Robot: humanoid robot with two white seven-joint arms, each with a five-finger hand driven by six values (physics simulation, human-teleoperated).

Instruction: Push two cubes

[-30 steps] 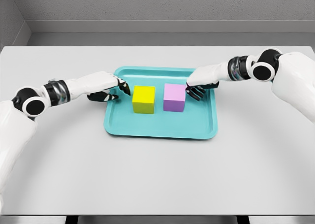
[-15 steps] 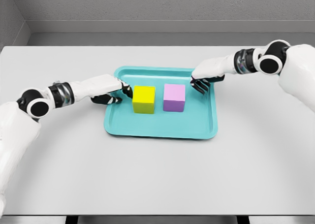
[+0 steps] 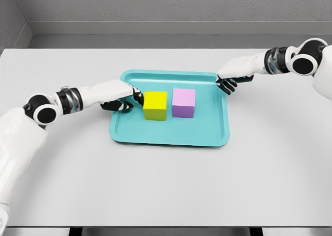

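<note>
A yellow cube point(image 3: 155, 105) and a pink cube point(image 3: 183, 102) stand side by side in a teal tray point(image 3: 168, 132), a small gap between them. My left hand point(image 3: 124, 98) reaches in over the tray's left rim, its fingers curled and its fingertips touching the yellow cube's left face. My right hand point(image 3: 229, 83) hovers over the tray's right rim, fingers curled down, holding nothing, well apart from the pink cube.
The tray lies in the middle of a light grey table point(image 3: 166, 184). A grey wall runs behind the table's far edge.
The left hand moved right and pushed the yellow cube toward the pink cube. The right hand pulled back to the right, away from the pink cube, out to the tray's rim.
</note>
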